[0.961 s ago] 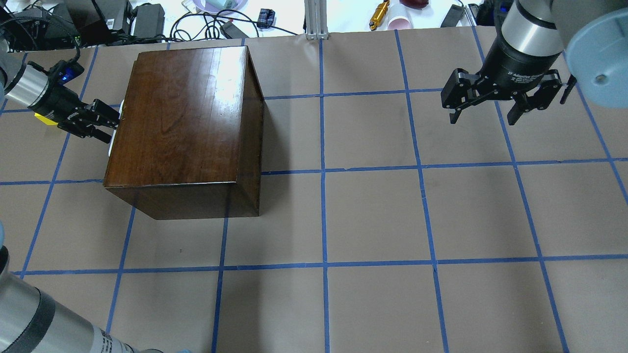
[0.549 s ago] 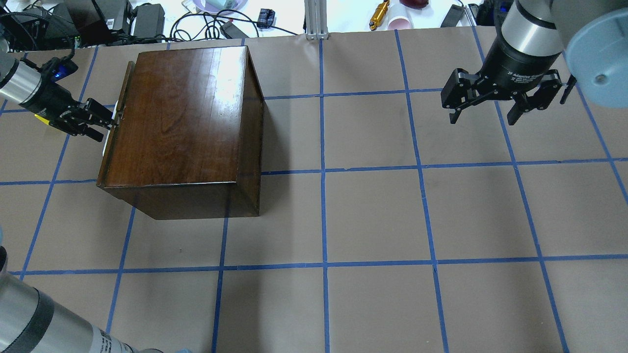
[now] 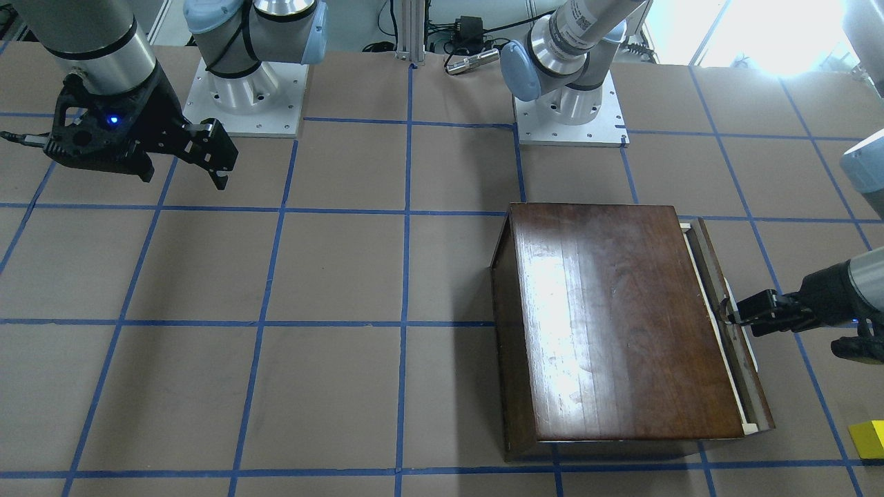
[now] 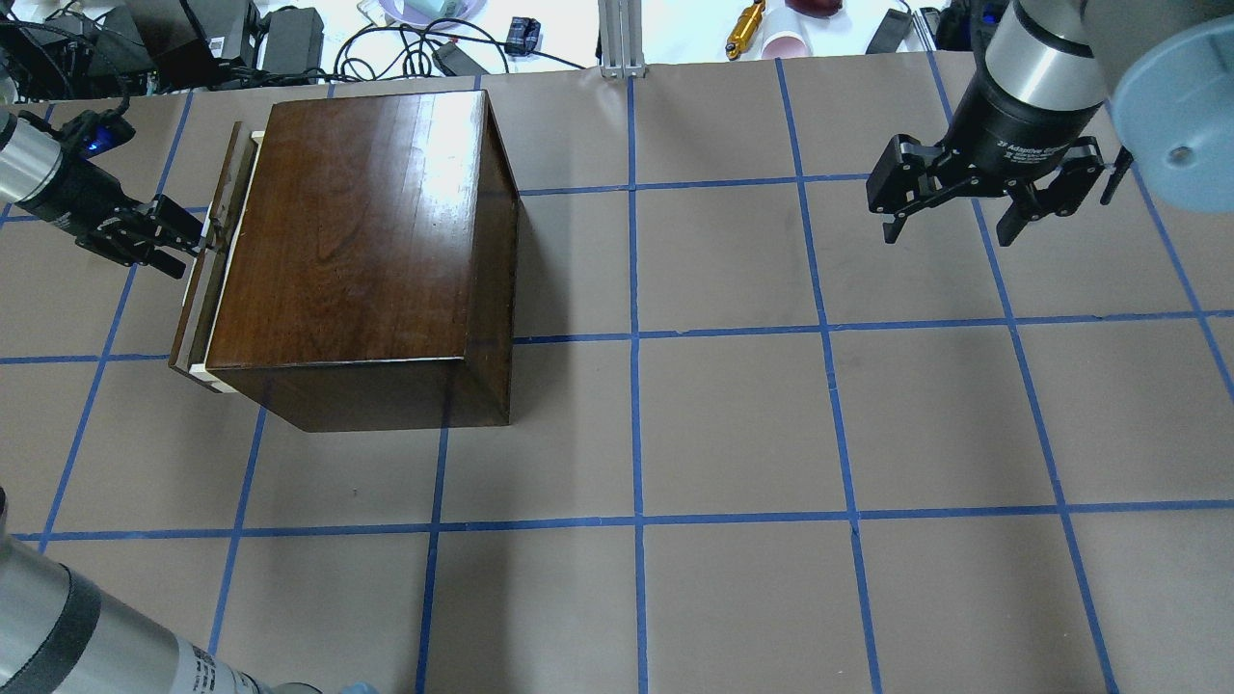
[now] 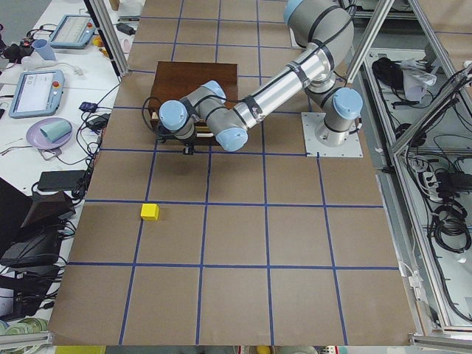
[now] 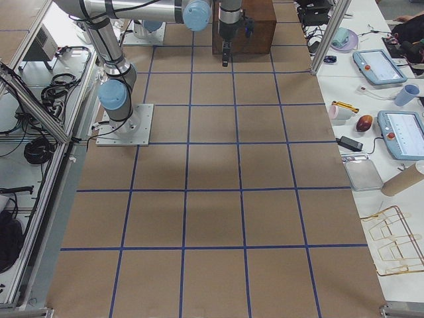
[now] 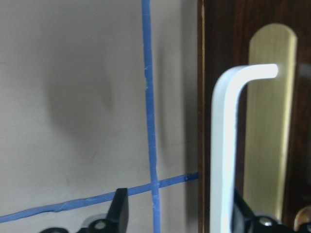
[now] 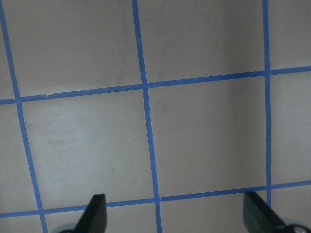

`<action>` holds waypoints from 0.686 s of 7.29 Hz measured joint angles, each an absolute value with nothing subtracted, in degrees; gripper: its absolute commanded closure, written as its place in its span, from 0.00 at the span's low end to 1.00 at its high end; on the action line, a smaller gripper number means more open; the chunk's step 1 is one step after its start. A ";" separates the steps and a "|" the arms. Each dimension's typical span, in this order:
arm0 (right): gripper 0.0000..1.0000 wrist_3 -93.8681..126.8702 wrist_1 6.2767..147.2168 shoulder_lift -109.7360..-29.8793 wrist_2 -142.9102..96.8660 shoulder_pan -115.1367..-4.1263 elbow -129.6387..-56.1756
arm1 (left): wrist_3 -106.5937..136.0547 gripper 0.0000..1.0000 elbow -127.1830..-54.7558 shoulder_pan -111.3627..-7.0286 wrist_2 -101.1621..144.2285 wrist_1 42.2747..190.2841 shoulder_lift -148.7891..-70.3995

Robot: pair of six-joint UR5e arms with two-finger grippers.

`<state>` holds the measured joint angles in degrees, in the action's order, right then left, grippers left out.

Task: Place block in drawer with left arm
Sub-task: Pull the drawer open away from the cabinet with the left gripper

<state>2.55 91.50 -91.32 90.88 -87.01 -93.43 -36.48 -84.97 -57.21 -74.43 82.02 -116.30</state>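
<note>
Opening stage only: drawer (image 4: 205, 280) barely out of cabinet (image 4: 366, 222); left end effector (image 4: 190, 246) partly closed, finger (image 7: 242, 214) hooked behind white handle (image 7: 223, 145). Block (image 5: 150, 212) untouched on tabletop (image 4: 733, 424), well apart behind it. Remaining: widen, pick, place.

The drawer (image 4: 198, 299), a pale tray with a dark brown front, stands slightly pulled out. Its white handle (image 7: 223, 145) sits between the left pincer's (image 4: 193, 246) parted jaws. The yellow block (image 5: 150, 212) lies on the worktop (image 5: 243, 236), well apart, back past the pincer's wrist.
</note>
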 measured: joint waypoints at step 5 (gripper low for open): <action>0.00 2.55 91.50 -91.32 90.89 -87.01 -93.43 | -37.75 0.30 -84.76 -56.04 -76.23 81.82 -116.36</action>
